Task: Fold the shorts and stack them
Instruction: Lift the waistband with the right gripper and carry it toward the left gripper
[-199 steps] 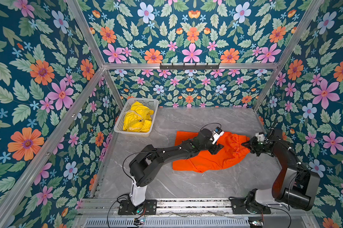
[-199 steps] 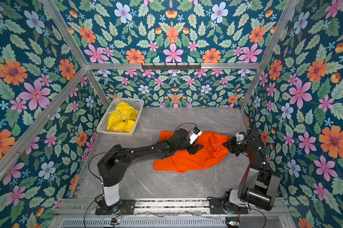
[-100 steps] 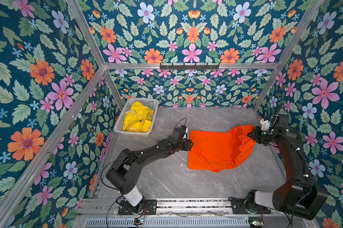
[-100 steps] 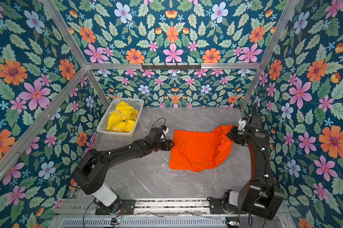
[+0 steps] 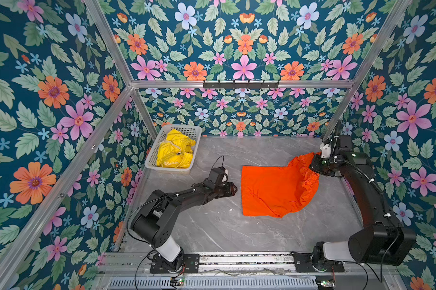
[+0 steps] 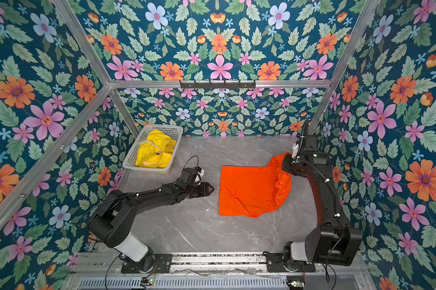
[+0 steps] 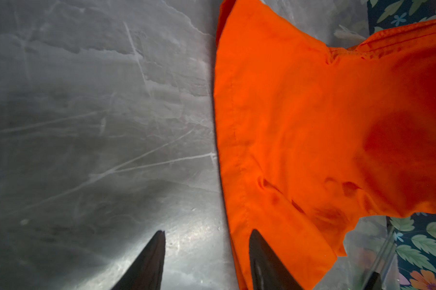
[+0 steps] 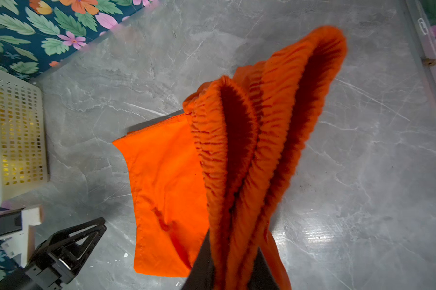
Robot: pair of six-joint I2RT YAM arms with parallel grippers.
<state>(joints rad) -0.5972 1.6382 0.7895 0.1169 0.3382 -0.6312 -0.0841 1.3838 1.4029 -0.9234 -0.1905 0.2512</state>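
The orange shorts (image 5: 272, 190) (image 6: 247, 190) lie folded flat on the grey table, right of the middle. Their gathered waistband (image 8: 274, 113) is lifted off the table at the right end. My right gripper (image 5: 315, 164) (image 6: 286, 164) (image 8: 233, 266) is shut on that waistband. My left gripper (image 5: 233, 189) (image 6: 211, 189) (image 7: 208, 233) is open, low and just left of the shorts' left hem, with nothing between its fingers. One fingertip (image 7: 255, 236) overlaps the orange shorts (image 7: 312, 125) in the left wrist view. The yellow shorts (image 5: 174, 152) (image 6: 154, 152) lie crumpled in the basket.
The white perforated basket (image 5: 167, 170) (image 6: 146, 170) (image 8: 21, 140) stands at the back left by the wall. Floral walls with aluminium posts close in the table on three sides. A rail with both arm bases runs along the front edge.
The right gripper pulled the orange shorts rightwards and lifted the waistband. The left gripper came off the middle of the shorts and drew back past their left hem.
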